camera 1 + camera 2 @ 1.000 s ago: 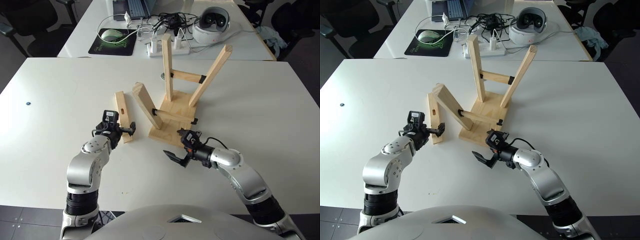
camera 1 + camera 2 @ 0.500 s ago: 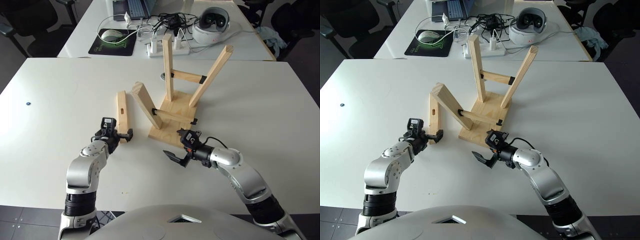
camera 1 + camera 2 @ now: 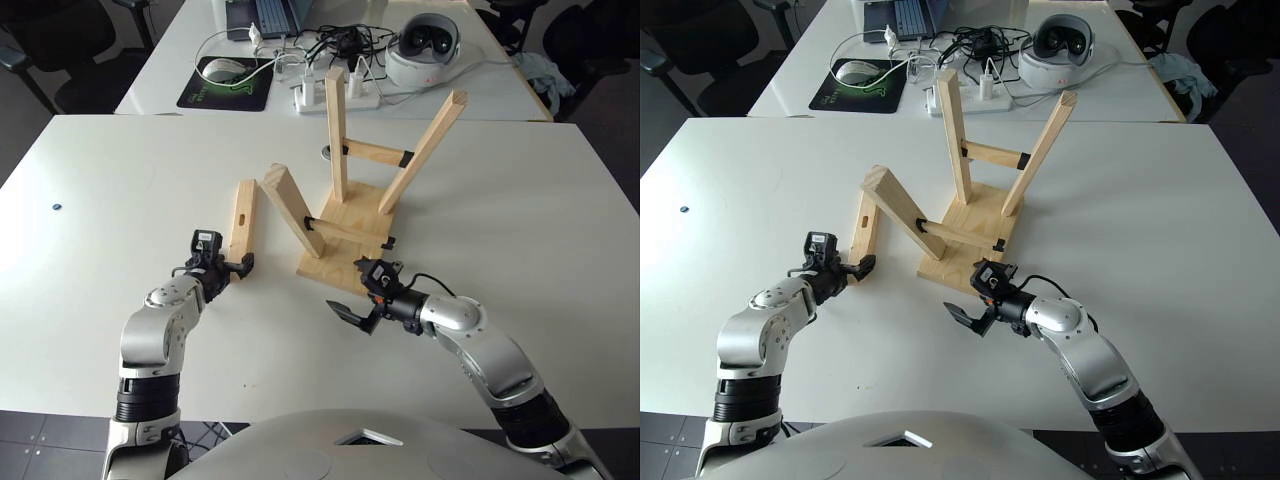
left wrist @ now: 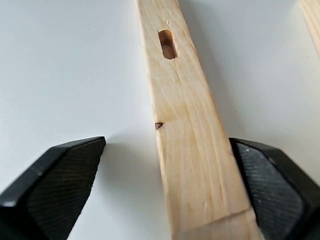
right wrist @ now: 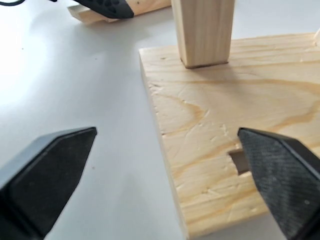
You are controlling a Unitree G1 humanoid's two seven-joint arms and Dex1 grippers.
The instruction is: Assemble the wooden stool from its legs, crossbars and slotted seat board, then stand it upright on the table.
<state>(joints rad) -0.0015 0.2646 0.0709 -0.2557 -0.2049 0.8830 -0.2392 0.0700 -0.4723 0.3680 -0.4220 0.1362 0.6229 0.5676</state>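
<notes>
1. Far left of the white bench: a small dark speck, well apart from everything else.
2. The left tool sits low at the near end of the loose leg, spread wide and gripping nothing.
3. The left wrist view adds detail. One finger is apart from the wood, and the other finger is just beside its edge; I cannot tell whether it touches. An oval hole shows in the leg's upper face, farther along.
4. The loose leg lies flat, just left of the leaning leg.
5. The seat board lies flat mid-bench with its underside up. The leaning leg is plugged into it.
6. Two upright legs splay apart above the board, joined by a crossbar.
7. A second crossbar runs from the leaning leg, low over the board.
8. The right wrist view shows a rectangular slot cut in the board near its corner. It also shows a leg base seated in the board.
9. The right tool is at the board's near-right corner, spread wide and holding nothing. One fingertip is over bare bench, the other fingertip over the board.
10. The rear bench carries a mouse pad, a power strip and a headset.
</notes>
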